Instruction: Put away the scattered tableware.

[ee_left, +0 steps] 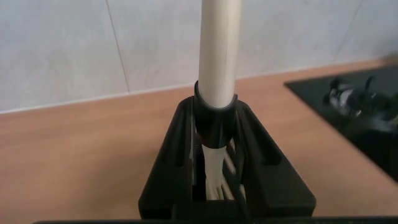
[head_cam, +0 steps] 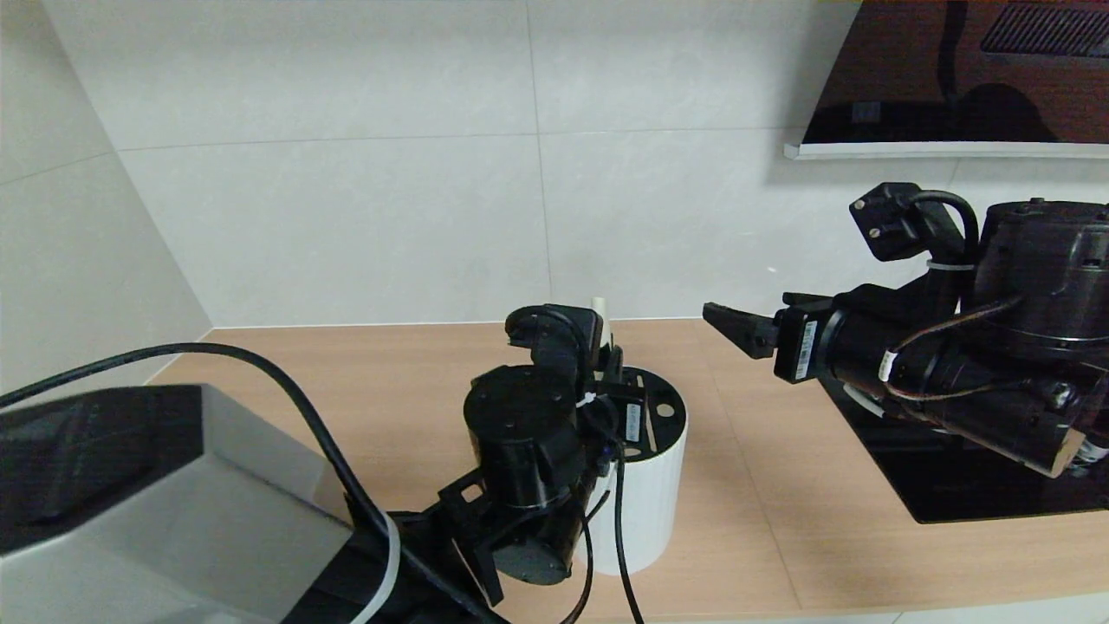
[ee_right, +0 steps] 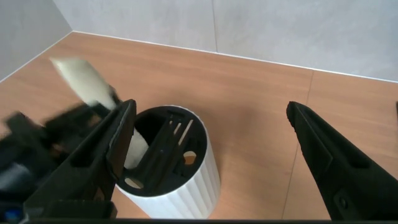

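The jaws of your left gripper (ee_left: 216,121) are closed on a smooth, round cream handle (ee_left: 219,50), just above the black slotted top of the white ribbed cylinder holder (head_cam: 651,485), which stands near the middle of the wooden surface (head_cam: 346,381). The jaws of your right gripper (ee_right: 209,106) are wide apart, to the right of the holder, by the glossy black cooktop (head_cam: 953,481).

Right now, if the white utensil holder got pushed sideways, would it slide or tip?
The holder looks hollow and light, so a low push probably slides it on the smooth countertop. Taller than wide, it may tip if pushed high.
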### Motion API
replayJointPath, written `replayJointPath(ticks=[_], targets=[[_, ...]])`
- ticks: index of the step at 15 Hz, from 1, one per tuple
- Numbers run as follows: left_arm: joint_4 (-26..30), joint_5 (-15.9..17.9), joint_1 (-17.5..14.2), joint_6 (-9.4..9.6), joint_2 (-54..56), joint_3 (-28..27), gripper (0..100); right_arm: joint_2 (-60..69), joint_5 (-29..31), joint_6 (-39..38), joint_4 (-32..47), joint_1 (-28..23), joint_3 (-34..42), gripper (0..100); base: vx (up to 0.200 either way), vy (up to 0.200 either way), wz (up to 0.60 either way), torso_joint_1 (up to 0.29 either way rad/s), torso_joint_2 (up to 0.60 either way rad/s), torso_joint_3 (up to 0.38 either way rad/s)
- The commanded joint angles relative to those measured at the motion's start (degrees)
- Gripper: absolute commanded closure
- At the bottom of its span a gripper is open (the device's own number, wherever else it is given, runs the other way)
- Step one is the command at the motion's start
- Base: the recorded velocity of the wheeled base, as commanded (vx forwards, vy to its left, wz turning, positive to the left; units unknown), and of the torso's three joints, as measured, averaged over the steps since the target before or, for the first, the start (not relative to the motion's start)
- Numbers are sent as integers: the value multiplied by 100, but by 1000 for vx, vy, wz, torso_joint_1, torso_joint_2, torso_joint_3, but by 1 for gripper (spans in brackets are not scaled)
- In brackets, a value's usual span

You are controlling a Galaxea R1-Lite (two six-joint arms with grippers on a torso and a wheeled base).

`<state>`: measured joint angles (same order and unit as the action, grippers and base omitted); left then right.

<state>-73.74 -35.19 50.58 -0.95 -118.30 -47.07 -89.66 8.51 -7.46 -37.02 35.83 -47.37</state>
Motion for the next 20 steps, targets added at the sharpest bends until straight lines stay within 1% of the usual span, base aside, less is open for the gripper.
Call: replayJointPath(ticks=[1,5,13,14,20], targets=[[-35,-5,5,-2,-255,66,100,-43,2,8,-7,3,0,0,0,0,0,0,0,0],[-35,4,5,-2,-264,172,100,-51,2,8,-7,3,9,0,0,0,0,0,0,0],[-35,-5,5,-2,-246,163,100,-51,2,8,-7,3,26,0,0,0,0,0,0,0],[-35,-5,5,-2,-238,163,0,-51,2,8,-15,3,26,0,0,0,0,0,0,0],[-44,4,5,-2,-220,172,0,-51,2,17,-15,12,35,0,0,0,0,0,0,0]])
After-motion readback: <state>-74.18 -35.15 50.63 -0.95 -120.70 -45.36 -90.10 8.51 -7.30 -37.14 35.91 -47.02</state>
